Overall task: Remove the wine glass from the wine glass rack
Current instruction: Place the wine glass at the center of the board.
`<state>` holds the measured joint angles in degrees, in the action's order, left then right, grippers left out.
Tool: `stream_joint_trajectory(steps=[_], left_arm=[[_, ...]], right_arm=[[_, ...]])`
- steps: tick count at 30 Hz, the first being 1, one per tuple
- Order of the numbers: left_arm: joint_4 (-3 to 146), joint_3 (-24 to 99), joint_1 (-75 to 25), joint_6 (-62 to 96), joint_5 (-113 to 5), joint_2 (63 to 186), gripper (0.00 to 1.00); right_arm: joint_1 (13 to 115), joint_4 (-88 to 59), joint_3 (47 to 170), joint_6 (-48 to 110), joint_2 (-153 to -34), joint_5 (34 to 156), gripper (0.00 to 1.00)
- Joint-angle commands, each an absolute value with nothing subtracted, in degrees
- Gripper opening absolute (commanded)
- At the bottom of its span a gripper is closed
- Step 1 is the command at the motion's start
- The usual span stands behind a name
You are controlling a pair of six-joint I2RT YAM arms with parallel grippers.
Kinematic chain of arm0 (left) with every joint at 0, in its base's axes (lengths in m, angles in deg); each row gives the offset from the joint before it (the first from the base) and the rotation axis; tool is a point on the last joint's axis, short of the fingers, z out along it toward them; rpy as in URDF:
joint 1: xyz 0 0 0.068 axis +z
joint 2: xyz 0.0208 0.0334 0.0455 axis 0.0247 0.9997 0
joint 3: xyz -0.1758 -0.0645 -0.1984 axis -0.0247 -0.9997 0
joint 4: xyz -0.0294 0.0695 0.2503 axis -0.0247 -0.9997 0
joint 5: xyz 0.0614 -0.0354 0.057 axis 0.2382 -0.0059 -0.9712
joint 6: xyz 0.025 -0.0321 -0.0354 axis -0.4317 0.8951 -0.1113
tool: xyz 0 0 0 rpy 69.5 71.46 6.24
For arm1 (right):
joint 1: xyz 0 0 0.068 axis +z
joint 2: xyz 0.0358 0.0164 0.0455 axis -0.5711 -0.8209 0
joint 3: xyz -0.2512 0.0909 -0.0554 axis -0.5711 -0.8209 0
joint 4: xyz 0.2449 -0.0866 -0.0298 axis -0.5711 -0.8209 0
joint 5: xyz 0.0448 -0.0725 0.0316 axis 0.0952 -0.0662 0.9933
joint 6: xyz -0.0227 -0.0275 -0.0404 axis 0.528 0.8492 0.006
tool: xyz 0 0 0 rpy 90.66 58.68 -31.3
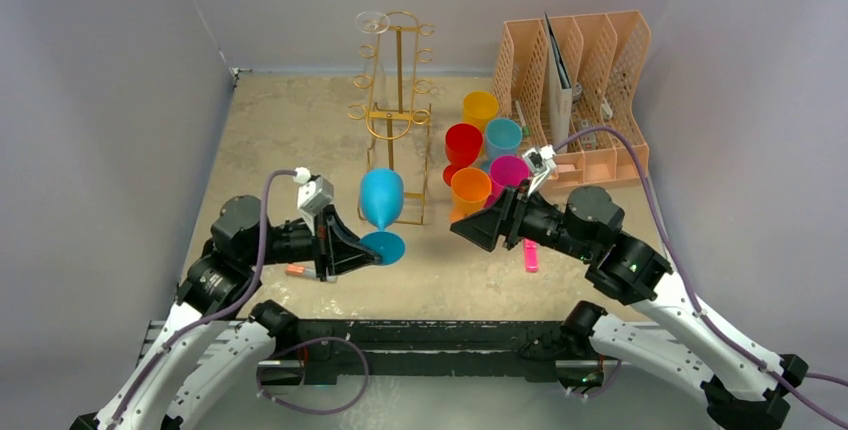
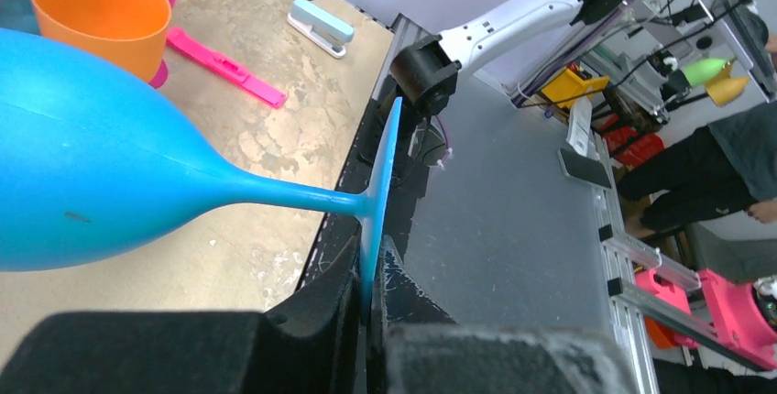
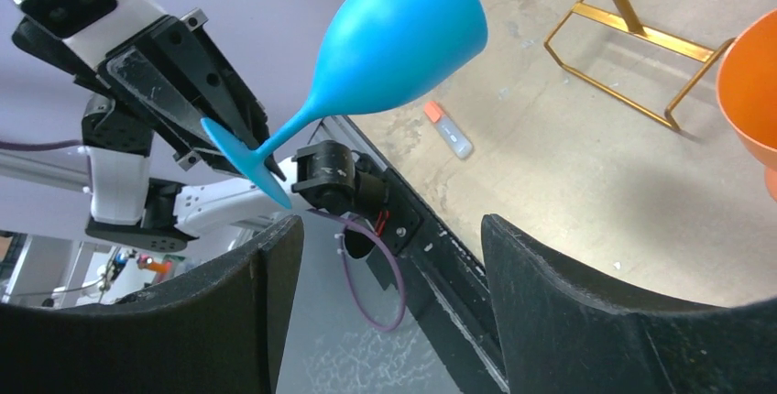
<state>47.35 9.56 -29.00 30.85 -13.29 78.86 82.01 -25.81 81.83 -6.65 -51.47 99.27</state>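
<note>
The left hand point(image 1: 366, 248) is closed on the foot of the blue wine glass point(image 1: 382, 200), which is tilted, near the gold rack point(image 1: 400, 100). The right hand point(image 1: 458, 229) stands open and empty.

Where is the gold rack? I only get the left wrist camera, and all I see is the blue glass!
Observer: The wine glass rack stands at the back middle of the table, behind the blue wine glass.
Operator: Is the other hand grabbing it too?
Observer: No, the right gripper is open and empty, apart from the glass.
Operator: Any glasses left up there?
Observer: One clear glass hangs from the rack's top left hook.
</note>
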Motion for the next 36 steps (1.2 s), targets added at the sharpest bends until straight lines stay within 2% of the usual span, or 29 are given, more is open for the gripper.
stream_joint_trajectory(steps=[1, 13, 17, 19, 25, 33, 36], left_arm=[[49.78, 8.97, -29.09, 25.78, -7.85, 78.76, 0.00], [50.90, 8.38, -29.08, 17.10, -0.96, 75.17, 0.00], [52.22, 7.97, -29.14, 18.10, -0.08, 75.46, 0.00], [53.14, 7.62, -29.13, 18.60, -0.01, 75.48, 0.00], [56.22, 6.79, -29.16, 18.69, 1.49, 75.03, 0.00], [56.76, 6.88, -29.09, 18.56, 2.85, 75.53, 0.00], [56.69, 6.78, -29.11, 18.56, 3.52, 75.53, 0.00]], right_arm=[[81.89, -26.94, 82.73, -4.79, -51.56, 96.73, 0.73], [81.94, -25.78, 84.18, -4.21, -53.47, 103.09, 0.75], [81.88, -31.87, 84.43, -5.58, -52.50, 93.96, 0.77], [81.80, -30.90, 82.73, -5.79, -51.50, 93.11, 0.79], [80.15, -32.22, 86.38, -5.69, -56.59, 103.86, 0.80], [71.91, -17.90, 84.66, -14.74, -61.29, 123.73, 0.80], [71.14, -15.33, 84.69, -16.43, -63.11, 126.43, 0.80]])
